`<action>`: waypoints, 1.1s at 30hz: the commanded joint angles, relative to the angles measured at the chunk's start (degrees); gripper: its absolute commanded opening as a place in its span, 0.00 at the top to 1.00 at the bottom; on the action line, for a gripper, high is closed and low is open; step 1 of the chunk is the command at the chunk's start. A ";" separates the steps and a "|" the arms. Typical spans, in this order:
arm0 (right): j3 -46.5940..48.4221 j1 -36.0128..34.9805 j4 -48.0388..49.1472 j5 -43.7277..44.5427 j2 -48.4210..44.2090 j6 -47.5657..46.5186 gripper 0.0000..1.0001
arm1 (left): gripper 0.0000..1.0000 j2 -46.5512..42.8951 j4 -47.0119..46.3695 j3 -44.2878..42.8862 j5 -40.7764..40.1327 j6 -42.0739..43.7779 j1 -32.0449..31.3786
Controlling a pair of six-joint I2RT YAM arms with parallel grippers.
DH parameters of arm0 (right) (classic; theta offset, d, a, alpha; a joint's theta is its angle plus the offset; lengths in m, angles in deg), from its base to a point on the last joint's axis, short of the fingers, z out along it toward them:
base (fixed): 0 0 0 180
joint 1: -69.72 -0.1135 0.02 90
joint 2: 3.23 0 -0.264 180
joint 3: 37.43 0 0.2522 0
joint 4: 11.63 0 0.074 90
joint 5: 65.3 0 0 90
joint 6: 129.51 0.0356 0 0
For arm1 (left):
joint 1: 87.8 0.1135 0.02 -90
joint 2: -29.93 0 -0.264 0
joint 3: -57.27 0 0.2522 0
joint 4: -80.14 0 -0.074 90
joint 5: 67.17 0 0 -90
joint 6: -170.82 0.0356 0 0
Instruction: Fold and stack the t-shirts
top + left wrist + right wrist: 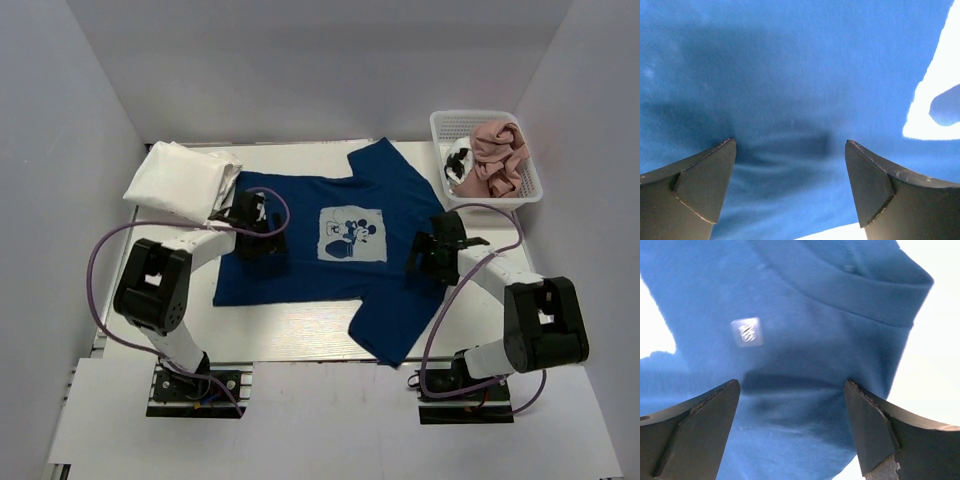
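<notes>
Now | navy t-shirt (300, 275) flat, long axis left-right, collar rightward | left jaws spread | right jaws spread

Navy t-shirt (300, 240), pale cartoon print; white folded t-shirt (180, 180); pink t-shirt (497, 155).

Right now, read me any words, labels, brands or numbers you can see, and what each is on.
No text is legible.
The pale square print on the navy t-shirt: cartoon picture, no readable words.
The small pale tag near its collar: marks too blurred to read.
The white t-shirt in the basket: black marks too small to read.
</notes>
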 commanded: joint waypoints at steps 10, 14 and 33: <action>-4.63 2.20 8.74 -19.00 -17.73 -13.44 0.10 | 0.00 -13.09 11.45 -1.94 -20.65 -3.54 1.34; -1.03 -0.87 7.68 -19.70 -15.63 -15.38 0.10 | 0.00 -12.13 6.87 -4.31 -20.04 -2.75 5.65; 6.36 -4.13 8.91 -20.06 -4.89 -16.43 0.10 | 0.06 7.37 -5.44 -10.09 -9.06 14.65 19.02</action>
